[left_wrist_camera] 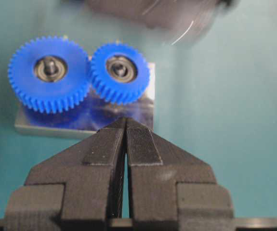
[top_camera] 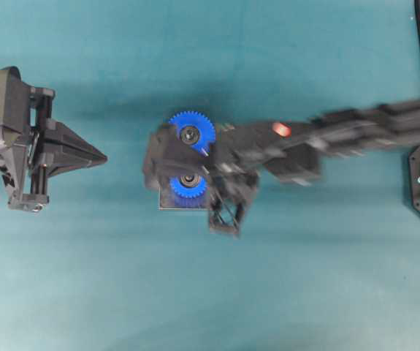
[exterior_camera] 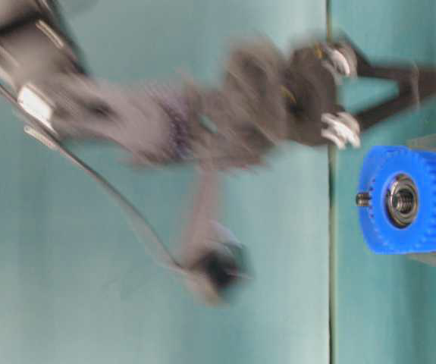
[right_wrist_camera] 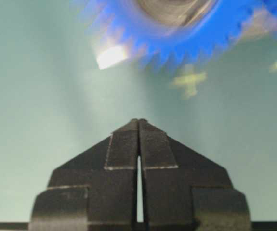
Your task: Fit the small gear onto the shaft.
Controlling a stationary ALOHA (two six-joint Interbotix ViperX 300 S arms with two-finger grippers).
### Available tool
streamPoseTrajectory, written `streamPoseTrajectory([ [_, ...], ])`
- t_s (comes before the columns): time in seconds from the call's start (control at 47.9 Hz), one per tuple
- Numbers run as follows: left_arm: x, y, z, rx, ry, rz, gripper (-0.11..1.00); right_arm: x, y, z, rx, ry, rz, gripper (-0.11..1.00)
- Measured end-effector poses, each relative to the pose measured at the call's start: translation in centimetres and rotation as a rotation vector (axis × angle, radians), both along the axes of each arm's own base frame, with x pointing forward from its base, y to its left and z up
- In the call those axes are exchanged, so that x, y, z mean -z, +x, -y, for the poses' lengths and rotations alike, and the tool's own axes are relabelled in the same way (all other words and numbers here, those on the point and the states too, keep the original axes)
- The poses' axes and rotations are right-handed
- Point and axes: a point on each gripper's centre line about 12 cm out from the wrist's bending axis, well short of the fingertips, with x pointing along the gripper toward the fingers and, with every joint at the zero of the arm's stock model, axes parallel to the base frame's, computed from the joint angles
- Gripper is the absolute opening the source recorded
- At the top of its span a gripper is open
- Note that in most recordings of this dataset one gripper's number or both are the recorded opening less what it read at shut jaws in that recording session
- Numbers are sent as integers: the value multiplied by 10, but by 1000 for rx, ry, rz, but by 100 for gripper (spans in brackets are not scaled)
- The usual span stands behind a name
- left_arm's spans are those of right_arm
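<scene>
two blue gears on one grey plate (left_wrist_camera: 87, 120), small gear (left_wrist_camera: 121, 72) seated on the plate just beside the larger gear (left_wrist_camera: 48, 72), my left gripper (left_wrist_camera: 125, 126) and right gripper (right_wrist_camera: 138, 126) both closed empty, teal cloth tabletop (top_camera: 210, 292)

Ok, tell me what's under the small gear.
The small gear sits on the grey plate beside the larger gear, teeth meshing. A peg tip shows in its hub; the rest of the shaft is covered by the gear.
</scene>
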Motion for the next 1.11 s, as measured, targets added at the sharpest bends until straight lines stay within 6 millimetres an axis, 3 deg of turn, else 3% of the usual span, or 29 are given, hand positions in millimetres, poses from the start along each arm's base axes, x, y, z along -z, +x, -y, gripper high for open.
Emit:
streamPoseTrajectory([
  [0.167,1,0,0,-1,-1,-2,0,-38,17,27,60,-40,163,-1],
  [0.25,0,0,0,-1,-1,0,0,-44,28,35,73,-42,206,-1],
  [0.459,0,0,0,-1,-1,0,0,-13,54,43,71,-47,179,-1],
  [0.647,0,0,0,-4,-8,0,0,-1,60,50,70,-47,162,-1],
  [1.001,-2,0,0,-7,-14,12,0,4,53,54,69,-42,131,-1],
  [1.106,-1,0,0,-7,-14,12,0,18,41,53,80,-22,67,-1],
])
